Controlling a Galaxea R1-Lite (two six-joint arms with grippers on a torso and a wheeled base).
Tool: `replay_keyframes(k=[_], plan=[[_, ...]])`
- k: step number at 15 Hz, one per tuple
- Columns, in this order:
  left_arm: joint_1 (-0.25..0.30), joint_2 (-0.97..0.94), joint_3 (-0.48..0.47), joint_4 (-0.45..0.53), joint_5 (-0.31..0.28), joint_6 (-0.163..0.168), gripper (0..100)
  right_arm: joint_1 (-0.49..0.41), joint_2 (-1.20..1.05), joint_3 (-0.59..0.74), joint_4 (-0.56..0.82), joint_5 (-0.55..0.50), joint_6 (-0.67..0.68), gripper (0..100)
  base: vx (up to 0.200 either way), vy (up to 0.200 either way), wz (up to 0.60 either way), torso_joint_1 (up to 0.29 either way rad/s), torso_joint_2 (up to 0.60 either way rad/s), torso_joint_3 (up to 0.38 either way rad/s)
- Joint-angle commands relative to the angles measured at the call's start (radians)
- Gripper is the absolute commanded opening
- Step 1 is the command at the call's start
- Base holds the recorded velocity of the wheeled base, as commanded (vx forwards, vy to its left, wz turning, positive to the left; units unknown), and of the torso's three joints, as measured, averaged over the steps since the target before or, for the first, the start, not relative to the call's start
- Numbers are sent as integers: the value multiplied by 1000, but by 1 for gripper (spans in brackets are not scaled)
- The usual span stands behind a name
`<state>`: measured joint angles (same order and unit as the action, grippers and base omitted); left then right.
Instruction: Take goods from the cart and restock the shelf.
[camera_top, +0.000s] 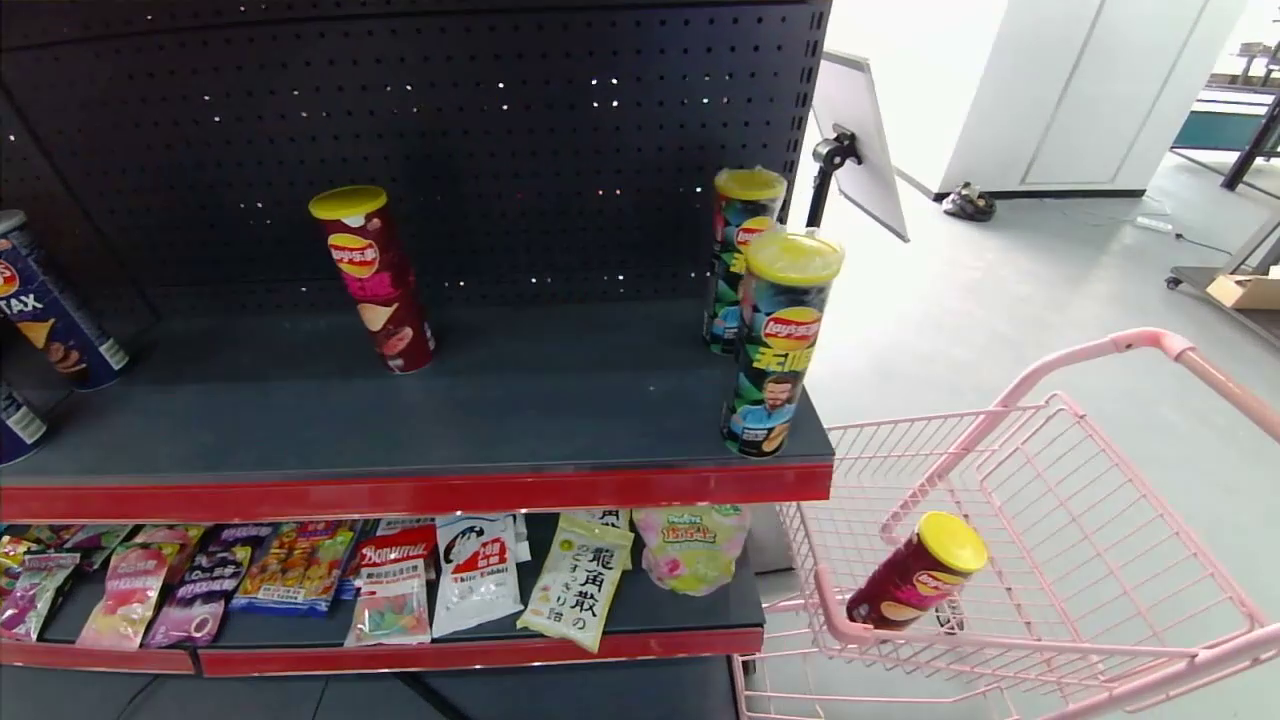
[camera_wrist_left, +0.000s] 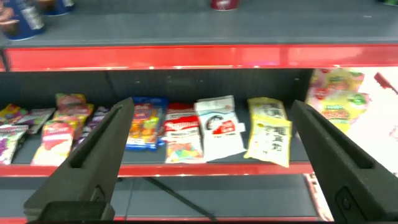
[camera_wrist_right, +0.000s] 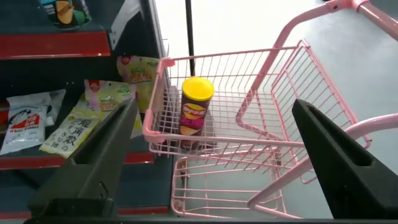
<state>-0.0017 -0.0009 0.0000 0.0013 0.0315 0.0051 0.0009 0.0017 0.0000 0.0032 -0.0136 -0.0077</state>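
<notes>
Maroon chip can (camera_top: 915, 572): one, in the pink cart (camera_top: 1130, 345), 4 o'clock in head view. Yellow lid up, leaning on the wire wall nearest the shelving. Cart sits just beside the right end of the shelving, with open floor beyond it at 2 o'clock.

Upper shelf (camera_top: 520, 400):
- second maroon can (camera_top: 372, 280), one, 10 o'clock, standing well back from the red front lip (camera_top: 420, 492)
- teal cans, two, 3 o'clock at the right end: front teal can (camera_top: 780, 345) has its base at the front-right corner, right at the lip; rear teal can (camera_top: 742, 240) is just behind it, near the pegboard (camera_top: 500, 120)
- blue cans (camera_top: 50, 300), two, 9 o'clock, cut by the frame edge
- wide bare deck between the second maroon can and the teal pair, plus a bare strip along the front

Lower shelf (camera_top: 690, 612), 7 o'clock: one row of flat snack bags (camera_top: 478, 570), overlapping, so count unclear. Pale yellow bag (camera_top: 578, 580) laps over the front edge.

Left gripper (camera_wrist_left: 211, 162): fingers spread wide, nothing between them, facing the snack bags.
Right gripper (camera_wrist_right: 211, 162): fingers spread wide, empty, facing the cart, well apart from the maroon chip can.
</notes>
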Motion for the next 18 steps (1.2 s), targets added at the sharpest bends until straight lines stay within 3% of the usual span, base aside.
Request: replay_keyframes(k=[1,4,13,18], plan=[[0,1,0,0,1,1,100,1,0,0,0,0,0,100,0,0,0,0,0,0],[0,1,0,0,1,-1,100,1,0,0,0,0,0,100,0,0,0,0,0,0],[0,1,0,0,1,-1,100,1,0,0,0,0,0,100,0,0,-600,2,1,2],[0,1,0,0,1,-1,100,1,0,0,0,0,2,100,0,0,0,0,0,0]])
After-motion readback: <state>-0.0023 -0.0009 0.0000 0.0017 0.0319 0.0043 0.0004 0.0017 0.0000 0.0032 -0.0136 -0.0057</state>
